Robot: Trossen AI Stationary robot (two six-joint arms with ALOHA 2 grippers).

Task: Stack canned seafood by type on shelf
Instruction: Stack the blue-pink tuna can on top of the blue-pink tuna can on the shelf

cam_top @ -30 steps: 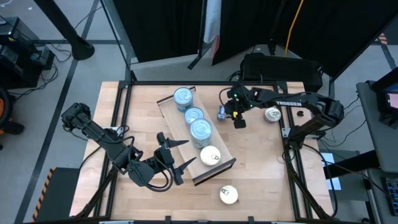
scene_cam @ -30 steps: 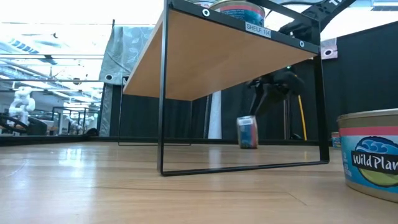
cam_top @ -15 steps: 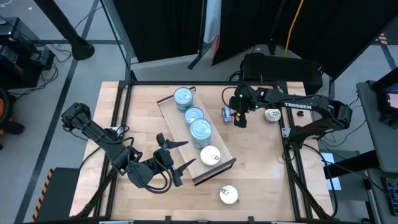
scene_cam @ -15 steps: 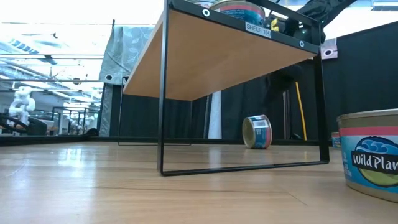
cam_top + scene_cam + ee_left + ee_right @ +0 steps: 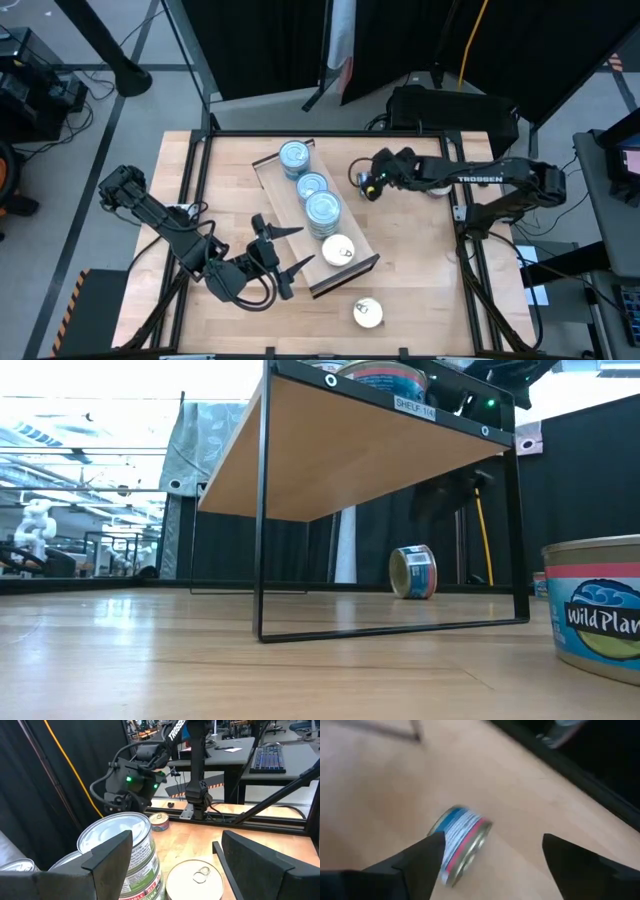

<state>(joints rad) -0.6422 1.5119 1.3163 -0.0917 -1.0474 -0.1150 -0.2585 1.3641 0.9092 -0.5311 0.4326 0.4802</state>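
Note:
The shelf (image 5: pixel 352 268) lies slantwise on the table. On it stand blue-topped tin stacks (image 5: pixel 312 186) and one silvery pull-tab tin (image 5: pixel 338 249). My right gripper (image 5: pixel 490 845) hovers open above a blue-and-red tin (image 5: pixel 460 842), which rests tilted on its rim on the tabletop (image 5: pixel 412 572), right of the shelf's far half (image 5: pixel 363 181). The fingers stand on either side of it, apart from it. My left gripper (image 5: pixel 278 250) waits open beside the shelf's left side, facing the blue-topped stack (image 5: pixel 120 850) and the silvery tin (image 5: pixel 195 875).
A silvery tin (image 5: pixel 367 313) lies on the table near the near edge. Another tin (image 5: pixel 160 821) lies flat by the right arm's base. A large tin (image 5: pixel 595 610) shows close in the low view. Black frame rails (image 5: pixel 470 250) border the table's right side.
My right gripper stood at the tin a second ago, with the tin upright on its edge under the fingers. It has come away from the tin and risen. The tin has turned about and now rests tilted on the tabletop, a little toward the right.

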